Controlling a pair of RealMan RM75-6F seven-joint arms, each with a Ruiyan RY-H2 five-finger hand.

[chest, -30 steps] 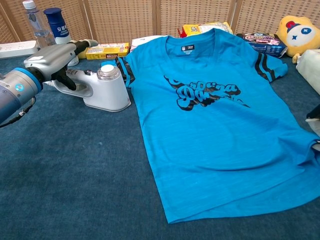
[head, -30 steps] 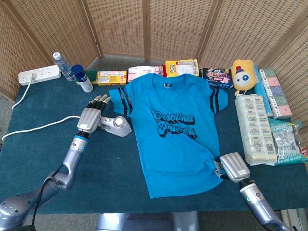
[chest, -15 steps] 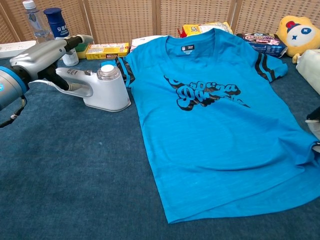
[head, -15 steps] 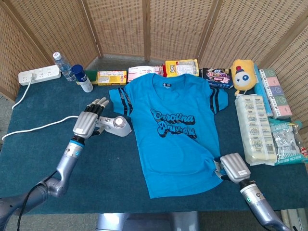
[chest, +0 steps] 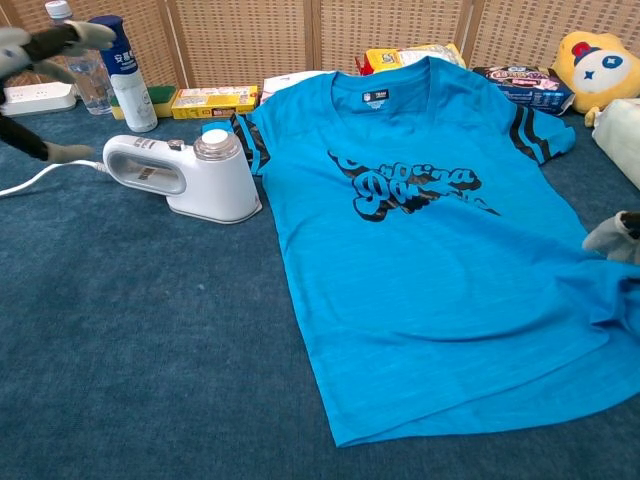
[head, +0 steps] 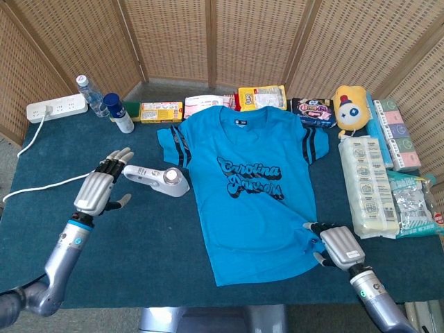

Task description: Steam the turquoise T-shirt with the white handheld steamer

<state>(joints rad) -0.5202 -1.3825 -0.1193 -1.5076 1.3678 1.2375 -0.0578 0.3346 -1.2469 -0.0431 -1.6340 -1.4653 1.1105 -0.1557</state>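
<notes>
The turquoise T-shirt (head: 243, 187) lies flat on the blue table, chest print up; the chest view shows the T-shirt (chest: 430, 230) filling the middle and right. The white handheld steamer (head: 158, 179) stands on its flat base just left of the shirt's sleeve, and in the chest view the steamer (chest: 185, 175) has nothing holding it. My left hand (head: 100, 184) hovers left of the steamer's handle, fingers spread and apart from it; the left hand (chest: 40, 45) is blurred at the chest view's top left. My right hand (head: 336, 248) sits at the shirt's lower right hem with fingers spread, and only the right hand's tip (chest: 612, 237) shows in the chest view.
The steamer's white cord (head: 48, 186) runs left toward a power strip (head: 57, 108). A water bottle (head: 87, 90) and a blue-capped bottle (head: 118, 114) stand at the back left. Snack boxes line the back edge, with a yellow plush toy (head: 350, 105) and packaged goods (head: 368, 184) on the right.
My left hand has let go of the steamer's handle and drawn back to the left, fingers opening. My right hand has slid slightly toward me and spread its fingers at the hem.
</notes>
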